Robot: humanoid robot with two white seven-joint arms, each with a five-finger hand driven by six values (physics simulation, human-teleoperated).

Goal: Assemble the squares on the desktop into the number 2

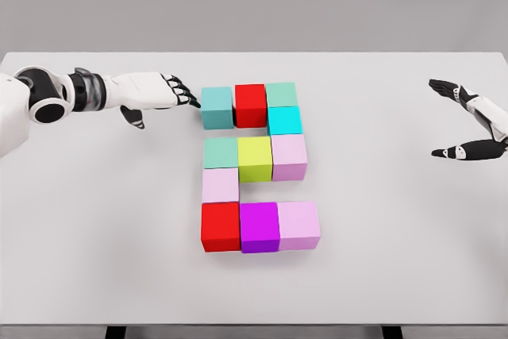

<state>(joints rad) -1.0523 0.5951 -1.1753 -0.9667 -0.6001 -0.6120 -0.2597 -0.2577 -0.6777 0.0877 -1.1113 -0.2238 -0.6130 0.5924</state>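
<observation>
1. The coloured cubes form a figure 2 in the middle of the white worktop [95, 220]: top row teal cube [216, 107], red cube [251, 104], green cube [281, 94]; then a cyan cube [284, 121], a middle row, a pale pink cube [220, 185], and a bottom row.
2. The left hand [159, 91] lies with its dark fingertips [190, 102] at the teal cube's left side, fingers stretched together, holding nothing.
3. To do this step well, I think it should push gently rightwards, so the teal cube closes flush against the red cube without turning.
4. The right hand [468, 125] hovers well apart at the right edge, spread and empty.
5. No writing or label is readable.
</observation>
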